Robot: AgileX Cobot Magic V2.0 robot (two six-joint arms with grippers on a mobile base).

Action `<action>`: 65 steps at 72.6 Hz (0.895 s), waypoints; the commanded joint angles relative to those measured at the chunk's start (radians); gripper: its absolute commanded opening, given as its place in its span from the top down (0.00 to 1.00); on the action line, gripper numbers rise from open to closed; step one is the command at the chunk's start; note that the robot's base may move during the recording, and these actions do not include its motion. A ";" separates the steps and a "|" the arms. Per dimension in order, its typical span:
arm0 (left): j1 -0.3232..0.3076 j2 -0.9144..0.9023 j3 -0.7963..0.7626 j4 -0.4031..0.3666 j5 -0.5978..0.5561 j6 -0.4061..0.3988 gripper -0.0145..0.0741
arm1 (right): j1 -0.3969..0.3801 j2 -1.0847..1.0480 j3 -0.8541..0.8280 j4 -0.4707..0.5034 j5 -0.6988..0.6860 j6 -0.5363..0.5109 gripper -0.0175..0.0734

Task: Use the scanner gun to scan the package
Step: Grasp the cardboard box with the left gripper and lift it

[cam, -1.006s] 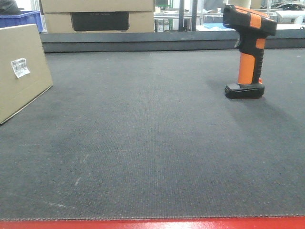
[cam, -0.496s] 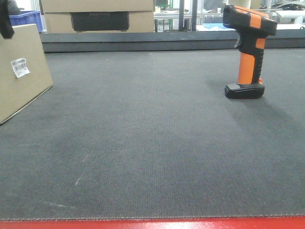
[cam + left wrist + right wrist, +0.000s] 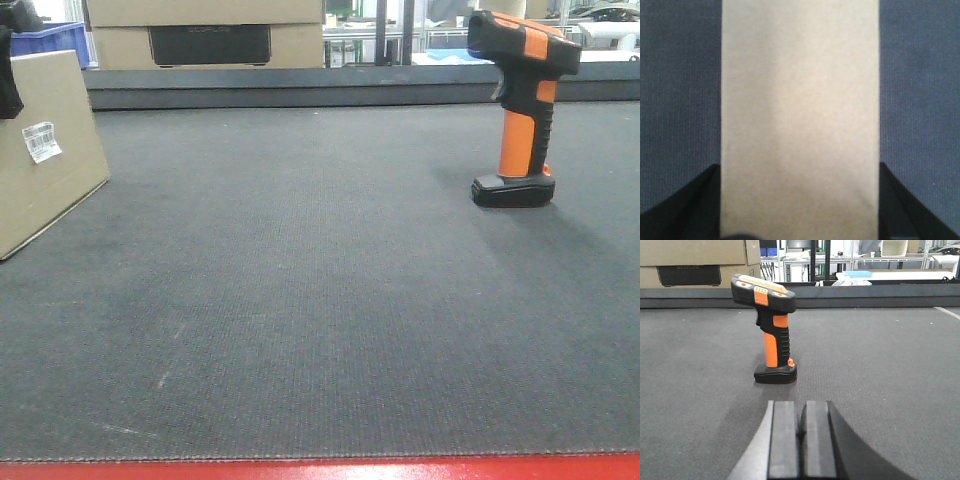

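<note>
Tan cardboard package (image 3: 40, 170) sat far left on the worktop (image 3: 320, 300), left hand (image 3: 8, 80) newly dropped over it with fingers closed on either side, gripping it, while the right hand (image 3: 801, 440), pads together and empty, faced the upright scanner gun (image 3: 771, 335).

The package (image 3: 45, 195) is matt cardboard, the scanner gun (image 3: 522, 120) smooth plastic.

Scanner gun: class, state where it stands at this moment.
In the front-facing view the scanner gun stands upright on its foot at the far right of the dark mat, across from the package at the left edge.
</note>
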 commanded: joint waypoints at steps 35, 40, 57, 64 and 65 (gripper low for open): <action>-0.115 -0.066 -0.002 -0.438 -0.058 -0.100 0.96 | -0.005 -0.003 0.000 0.003 -0.017 -0.003 0.99; -0.156 -0.066 0.006 -0.430 -0.096 -0.126 0.96 | -0.005 -0.003 0.000 0.003 -0.017 -0.003 0.99; -0.283 -0.064 0.011 -0.401 -0.202 -0.208 0.96 | -0.005 -0.003 0.000 -0.007 -0.022 -0.003 0.99; -0.315 -0.051 0.016 -0.374 -0.228 -0.271 0.96 | -0.005 -0.003 0.000 -0.007 -0.037 -0.003 0.99; -0.317 -0.046 0.016 -0.374 -0.228 -0.271 0.96 | -0.005 -0.003 0.000 -0.007 -0.037 -0.003 0.99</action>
